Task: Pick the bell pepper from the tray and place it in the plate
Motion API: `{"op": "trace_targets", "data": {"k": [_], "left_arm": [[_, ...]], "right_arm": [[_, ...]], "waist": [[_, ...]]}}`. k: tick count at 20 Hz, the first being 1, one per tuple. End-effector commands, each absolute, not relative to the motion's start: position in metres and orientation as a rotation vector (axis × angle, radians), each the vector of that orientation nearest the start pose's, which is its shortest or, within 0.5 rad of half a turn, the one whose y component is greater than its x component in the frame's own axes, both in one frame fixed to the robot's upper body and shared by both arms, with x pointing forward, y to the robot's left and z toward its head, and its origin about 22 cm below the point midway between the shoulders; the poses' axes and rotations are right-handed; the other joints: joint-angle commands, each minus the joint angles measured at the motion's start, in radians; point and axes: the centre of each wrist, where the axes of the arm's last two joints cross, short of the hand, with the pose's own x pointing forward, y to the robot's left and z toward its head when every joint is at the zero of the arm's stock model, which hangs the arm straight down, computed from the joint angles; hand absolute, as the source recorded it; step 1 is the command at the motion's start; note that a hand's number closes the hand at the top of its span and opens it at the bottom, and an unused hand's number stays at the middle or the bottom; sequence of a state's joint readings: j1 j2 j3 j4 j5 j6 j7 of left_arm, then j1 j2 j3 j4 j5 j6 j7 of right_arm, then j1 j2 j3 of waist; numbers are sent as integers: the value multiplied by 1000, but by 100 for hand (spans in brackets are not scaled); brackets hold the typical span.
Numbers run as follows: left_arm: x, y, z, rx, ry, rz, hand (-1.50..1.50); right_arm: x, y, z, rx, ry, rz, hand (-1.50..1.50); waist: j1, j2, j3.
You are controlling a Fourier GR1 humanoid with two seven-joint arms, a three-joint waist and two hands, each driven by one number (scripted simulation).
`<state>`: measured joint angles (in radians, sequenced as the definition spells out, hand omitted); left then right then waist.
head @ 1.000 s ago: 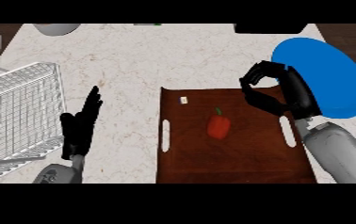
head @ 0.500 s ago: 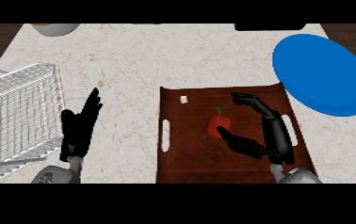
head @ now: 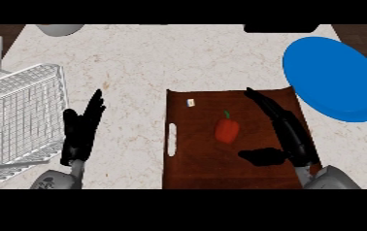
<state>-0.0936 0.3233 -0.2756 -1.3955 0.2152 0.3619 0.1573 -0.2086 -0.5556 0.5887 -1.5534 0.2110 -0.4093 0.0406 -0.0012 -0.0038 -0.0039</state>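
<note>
Right hand [head: 287,130] fingers apart beside bell pepper [head: 227,130] on tray [head: 193,169]; plate [head: 326,77] and wire basket [head: 28,113] flank it

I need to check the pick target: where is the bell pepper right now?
In the head view the red bell pepper lies near the middle of the brown tray, just left of the open right hand and not held.

Bell pepper [head: 227,130] on tray [head: 201,176]; plate [head: 326,77] right; wire rack [head: 28,113] left.
</note>
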Motion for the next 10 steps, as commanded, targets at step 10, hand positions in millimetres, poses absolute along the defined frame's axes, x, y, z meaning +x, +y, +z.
{"op": "trace_targets", "data": {"k": [10], "left_arm": [[264,247,-7,254,-1284,-33,0]], "right_arm": [[271,-180,87,-488,-1189,1195,-150]], "waist": [[2,3,3]]}}
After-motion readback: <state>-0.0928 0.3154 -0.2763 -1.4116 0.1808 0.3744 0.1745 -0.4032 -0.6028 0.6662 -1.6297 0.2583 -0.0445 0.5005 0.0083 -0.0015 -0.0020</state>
